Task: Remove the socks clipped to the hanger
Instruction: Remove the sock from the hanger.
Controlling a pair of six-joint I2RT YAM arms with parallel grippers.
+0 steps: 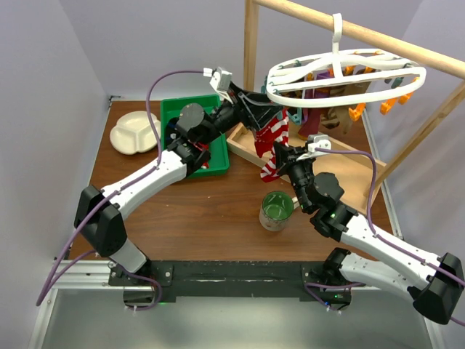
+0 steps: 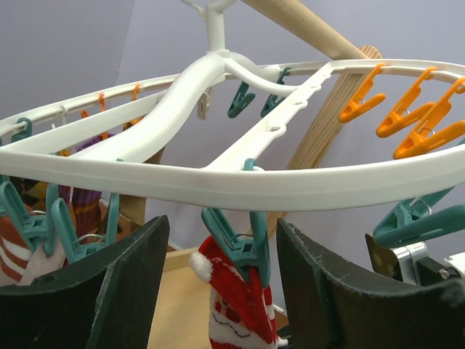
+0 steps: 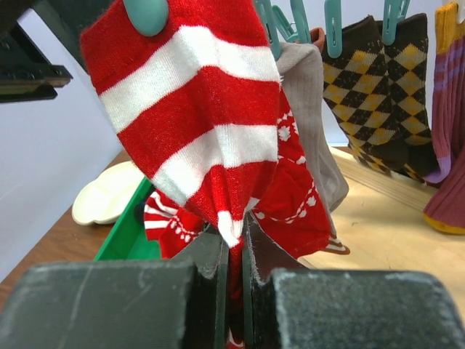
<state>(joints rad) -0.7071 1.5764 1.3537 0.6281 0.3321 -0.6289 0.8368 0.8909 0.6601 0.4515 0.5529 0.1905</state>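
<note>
White hanger (image 1: 341,73) hangs toward one o'clock over the table (image 1: 203,211). Left gripper (image 2: 221,240), jaws wide, straddles a teal clip (image 2: 243,247) holding a red Santa sock (image 2: 232,309), likely to squeeze it open. At its five o'clock, right gripper (image 3: 234,240) pinches the striped sock (image 3: 196,138), ready to pull.

White arms (image 1: 145,182), black joints (image 1: 102,227), purple cables (image 1: 149,105)

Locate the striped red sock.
In the top view's centre, the red-and-white striped fabric sock hangs clipped under the white oval plastic hanger's left rim, pinched below by the right claw.
</note>
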